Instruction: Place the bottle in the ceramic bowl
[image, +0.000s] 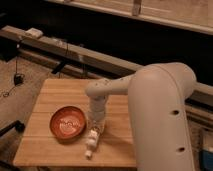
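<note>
The ceramic bowl (68, 123) is round, shallow and red-orange with whitish markings inside. It sits on the wooden table (55, 95), left of centre. The bottle (91, 142) is slim and pale cream-white. It lies on the table just right of the bowl, its narrow end pointing toward the front edge. My gripper (96, 128) hangs from the white arm (150, 100) at a tilt over the bottle's upper end, right beside the bowl's rim.
A long rail (75, 52) runs behind the table. Cables (17, 75) lie on the floor at left. The table's front edge is close below the bottle. My large white arm fills the right side.
</note>
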